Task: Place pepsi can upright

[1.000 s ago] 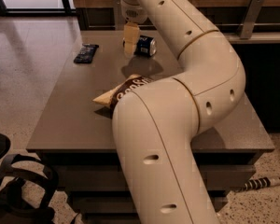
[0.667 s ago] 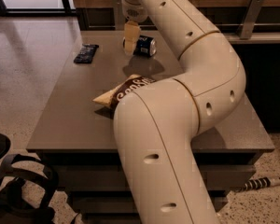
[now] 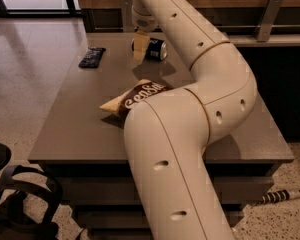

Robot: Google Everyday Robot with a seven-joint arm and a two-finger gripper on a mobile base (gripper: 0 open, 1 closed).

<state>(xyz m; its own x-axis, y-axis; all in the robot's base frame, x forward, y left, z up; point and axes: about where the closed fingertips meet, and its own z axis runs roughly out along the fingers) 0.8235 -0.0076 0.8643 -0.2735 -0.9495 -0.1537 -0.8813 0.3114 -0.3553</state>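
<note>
The pepsi can [image 3: 156, 49] is dark blue with silver ends. It lies on its side at the far middle of the grey table [image 3: 75, 124]. My gripper [image 3: 141, 53] hangs down from the wrist at the can's left end, held above the table. It is open and does not hold the can. My large cream arm [image 3: 190, 114] reaches across the table from the near right and hides part of the tabletop.
A brown and cream chip bag [image 3: 140, 94] lies mid-table, partly under my arm. A flat dark snack bar [image 3: 92, 57] lies at the far left. A wooden wall with a metal rail [image 3: 267, 14] runs behind the table. A black chair [image 3: 10, 194] stands at the lower left.
The gripper has stayed beside the can's left end, perhaps slightly lower. The can, bag and bar have not moved.
</note>
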